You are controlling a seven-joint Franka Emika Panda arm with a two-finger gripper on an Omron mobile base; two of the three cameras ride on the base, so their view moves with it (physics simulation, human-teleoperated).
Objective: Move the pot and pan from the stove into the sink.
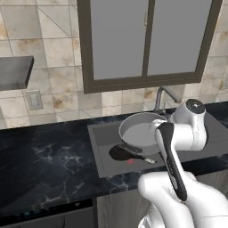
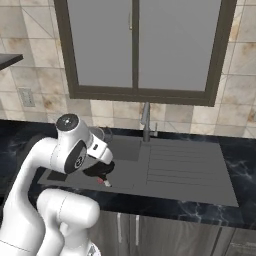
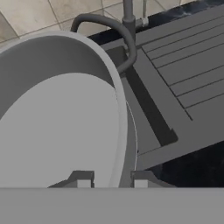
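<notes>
Fingertips (image 3: 81, 178) straddle the pot (image 3: 57, 118) rim at 6 o'clock in the hand view, so your gripper (image 3: 108, 179) is clamped on that thin wall, holding the pot tilted over the sink (image 1: 101, 161) with the pan (image 1: 122, 153) lying in the basin below. Expect a rigid, smooth, fairly light grey metal shell, slippery at the rim; its loop handles would likely hold surer. Beyond at 12 o'clock curves the faucet (image 3: 114, 26), with the ridged drainboard (image 3: 188, 61) at 2 o'clock.
</notes>
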